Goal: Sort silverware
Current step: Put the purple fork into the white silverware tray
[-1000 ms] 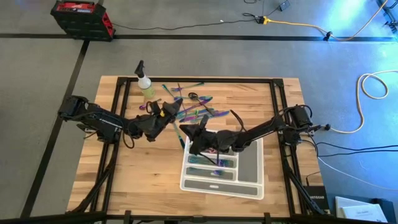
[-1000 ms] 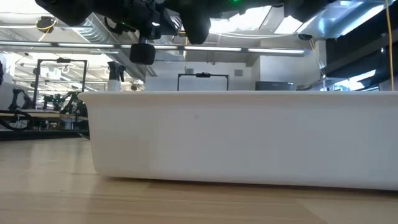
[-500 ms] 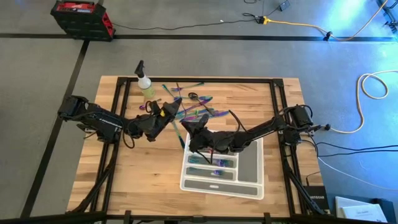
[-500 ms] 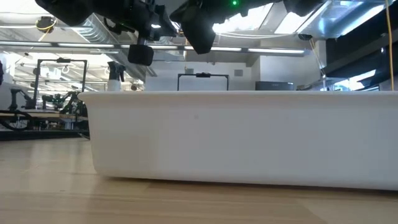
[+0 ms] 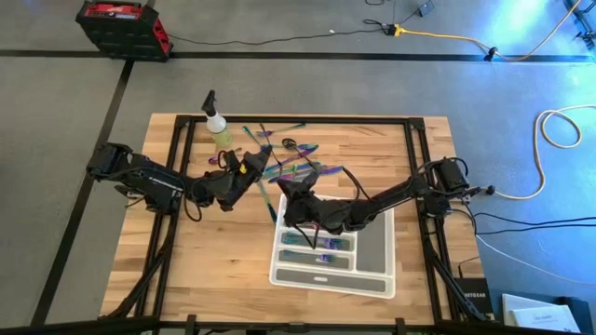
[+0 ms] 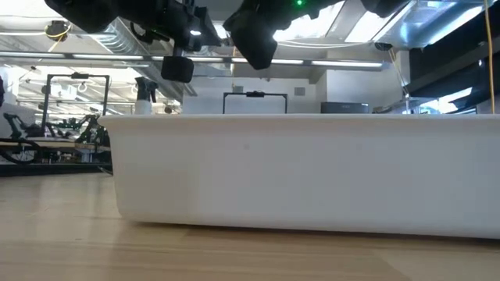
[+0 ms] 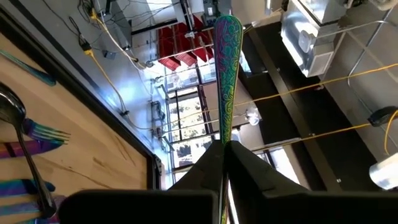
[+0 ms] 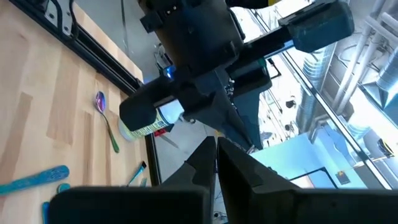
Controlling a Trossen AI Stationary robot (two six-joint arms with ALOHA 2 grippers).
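High view: wooden table [image 5: 214,270] in the middle of the frame, white compartment tray [image 5: 374,249] a bit right of centre and lower down. Loose pile of iridescent silverware [image 5: 296,167] spread over the upper middle of the tabletop, with a few more pieces [image 5: 315,247] already lying in the tray's left-hand slots. Yellow-green spray bottle [image 5: 220,128] standing upright at upper left of the table, near the pile's edge. Left gripper [image 5: 250,166] reaching in from the left, raised at the left edge of the pile, fingers clamped on one slim utensil [image 5: 262,183]. Right gripper [image 5: 291,191] coming in from the right, just above the tray's upper left corner, fingers pressed together, nothing visibly between them.

Low view: basically all tray wall [image 6: 312,172] across the middle of the frame, bare wood in front. Dark arm parts hanging along the top edge, can't really sort out fingers here. Silverware hidden behind the wall.

Left wrist view: two dark fingers [image 7: 245,171] closed on an iridescent handle [image 7: 226,74] that sticks straight up the centre of the frame. Fork tines [image 7: 53,132] and a dark spoon [image 7: 15,118] lying on the wood at the left edge.

Right wrist view: fingers [image 8: 239,168] shut tight at bottom centre, empty as far as visible. Other arm filling the upper middle. A small spoon [image 8: 103,115] and a blue handle [image 8: 34,177] on the wood at left.
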